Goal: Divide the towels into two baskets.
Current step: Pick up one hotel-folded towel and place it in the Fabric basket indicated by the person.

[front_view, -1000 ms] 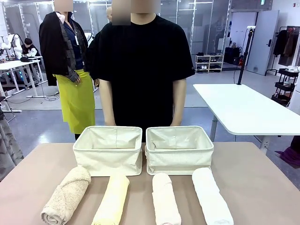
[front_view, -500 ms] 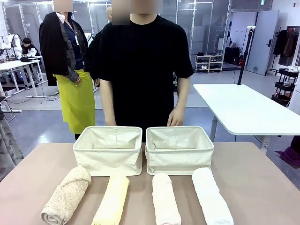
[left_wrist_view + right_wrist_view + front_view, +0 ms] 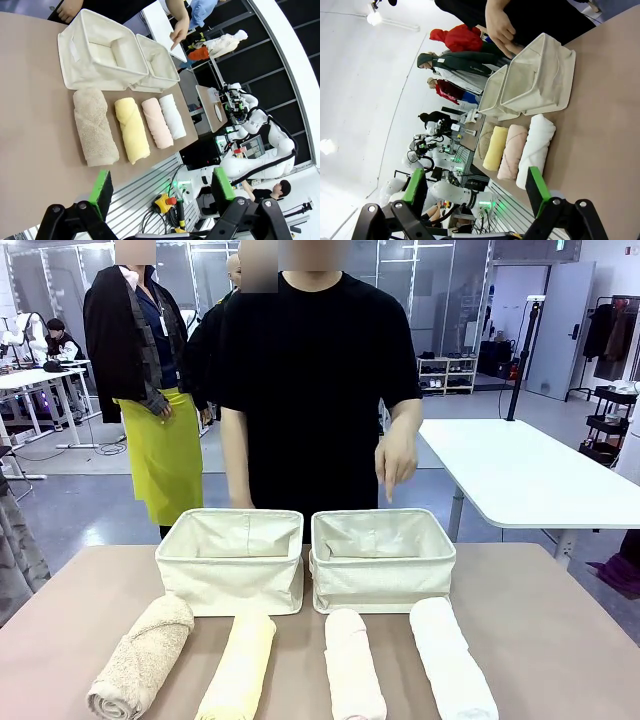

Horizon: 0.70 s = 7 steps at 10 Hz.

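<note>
Raised since the earlier frame, the person's hand (image 3: 397, 455) is now being held above the right basket (image 3: 383, 585), with its index finger being pointed downward toward the basket's interior; the towels and both baskets are being kept where they were. The right basket and the left basket (image 3: 232, 585) are being presented side by side at the far part of the counter (image 3: 560, 640), just beside each other, with their openings facing upward and nothing visible inside. Four rolled towels are being laid out in a row on the counter along the near walls of the baskets, each pointing toward the robot. From the robot's left to its right they are being arranged as follows: tan-beige towel (image 3: 143, 655), slightly angled, in front of the left basket; pale yellow towel (image 3: 240, 668), also in front of the left basket; pinkish cream towel (image 3: 354, 668) and white towel (image 3: 452, 660), both in front of the right basket. The left end effector (image 3: 162, 192) is being held released, its green pads spread wide, well above the counter and apart from every towel. The right end effector (image 3: 476, 186) is likewise being held released, with nothing between its pads.
</note>
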{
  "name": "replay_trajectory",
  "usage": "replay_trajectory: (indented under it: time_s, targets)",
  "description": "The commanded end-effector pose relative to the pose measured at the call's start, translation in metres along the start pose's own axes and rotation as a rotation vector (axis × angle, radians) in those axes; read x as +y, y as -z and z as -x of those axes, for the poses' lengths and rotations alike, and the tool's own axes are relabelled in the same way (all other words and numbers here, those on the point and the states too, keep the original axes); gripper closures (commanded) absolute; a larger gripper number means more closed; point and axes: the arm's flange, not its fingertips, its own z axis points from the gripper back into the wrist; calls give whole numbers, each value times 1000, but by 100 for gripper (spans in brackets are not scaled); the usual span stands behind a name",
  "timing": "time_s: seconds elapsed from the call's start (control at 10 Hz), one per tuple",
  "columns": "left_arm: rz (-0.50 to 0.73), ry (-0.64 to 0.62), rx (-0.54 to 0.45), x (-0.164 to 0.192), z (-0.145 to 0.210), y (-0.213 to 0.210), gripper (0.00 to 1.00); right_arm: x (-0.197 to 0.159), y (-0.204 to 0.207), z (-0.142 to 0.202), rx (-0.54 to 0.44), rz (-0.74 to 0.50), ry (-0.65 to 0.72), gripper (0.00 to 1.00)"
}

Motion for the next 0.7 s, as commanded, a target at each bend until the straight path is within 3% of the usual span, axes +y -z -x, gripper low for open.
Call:
replay_trajectory:
  time_s: [0.0, 0.6]
  targets:
    - [8, -1, 0, -2, 0, -1, 0, 2, 0, 3, -5, -12, -4, 0]
    - [8, -1, 0, -2, 0, -1, 0, 2, 0, 3, -5, -12, -4, 0]
